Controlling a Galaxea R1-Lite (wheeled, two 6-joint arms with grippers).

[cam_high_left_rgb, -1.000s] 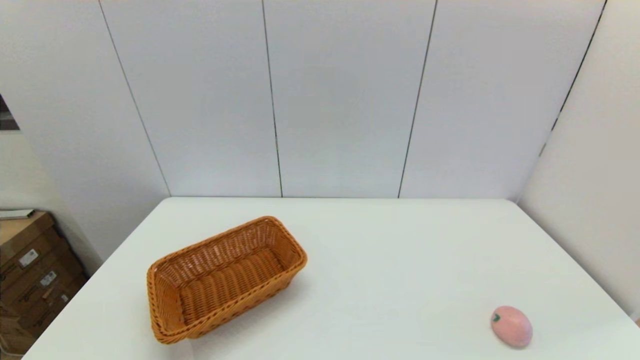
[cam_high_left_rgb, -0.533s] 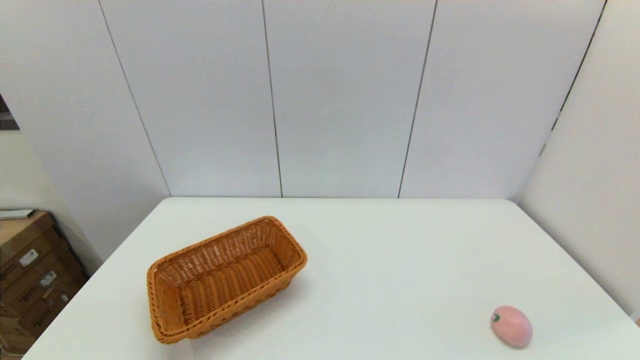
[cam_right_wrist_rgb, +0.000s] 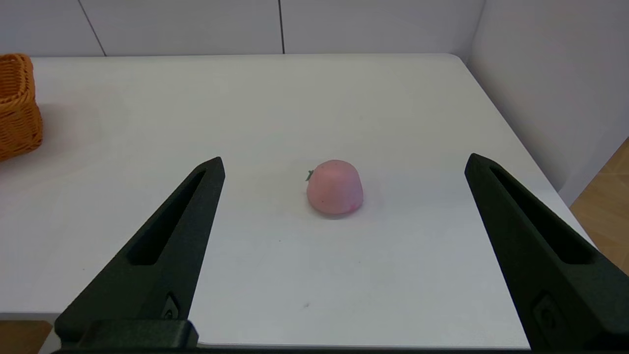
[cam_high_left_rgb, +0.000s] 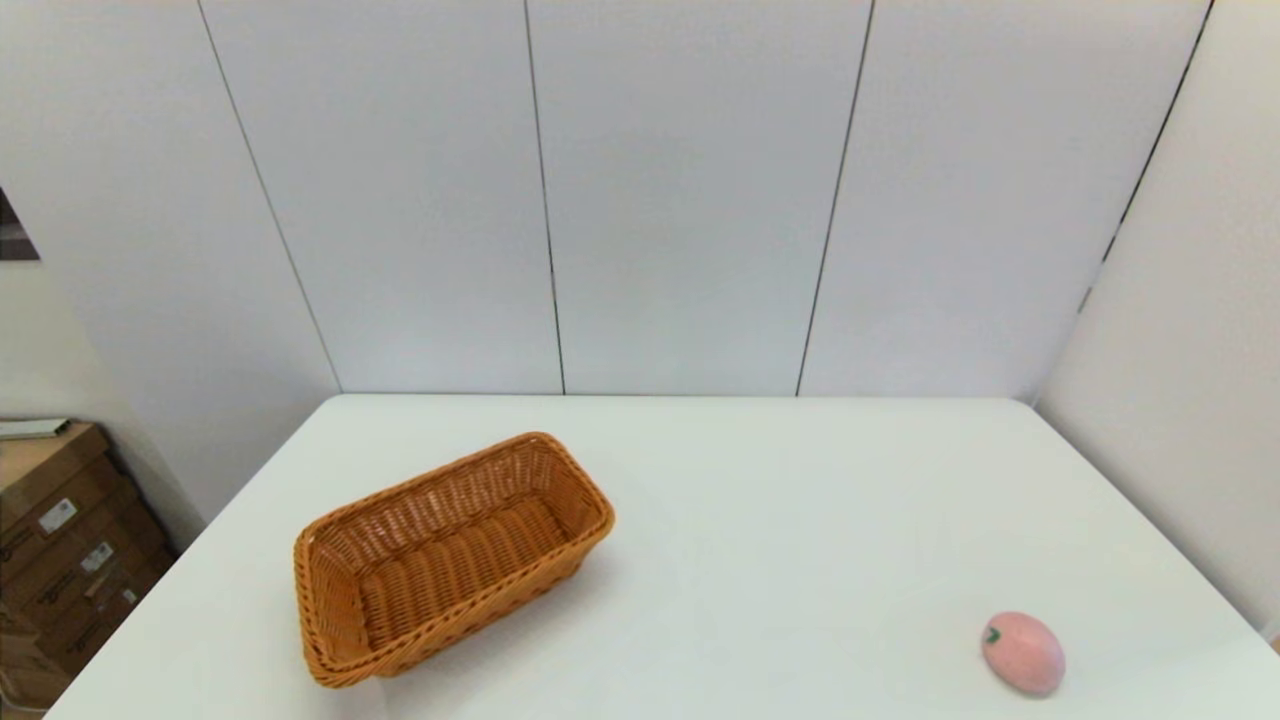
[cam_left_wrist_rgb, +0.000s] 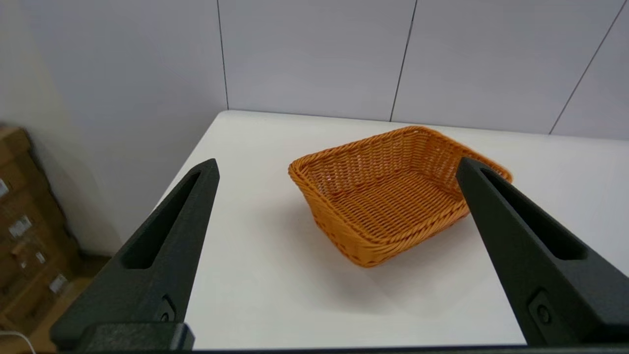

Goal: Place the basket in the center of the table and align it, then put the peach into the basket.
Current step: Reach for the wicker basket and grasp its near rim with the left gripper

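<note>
Both grippers, left gripper (cam_left_wrist_rgb: 336,169) and right gripper (cam_right_wrist_rgb: 344,164), gape wide; we should pinch the skewed basket (cam_high_left_rgb: 450,555) by its braided rim, then square it.

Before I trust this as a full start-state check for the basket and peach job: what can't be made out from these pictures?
- Head view: both arms lie outside the picture.
- Basket: its outer side walls away from the cameras are hidden by the basket itself. In the right wrist view the picture edge cuts off most of it.
- Peach: its underside is hidden against the table.
- Left tool, right tool: only the open fingers show.
</note>
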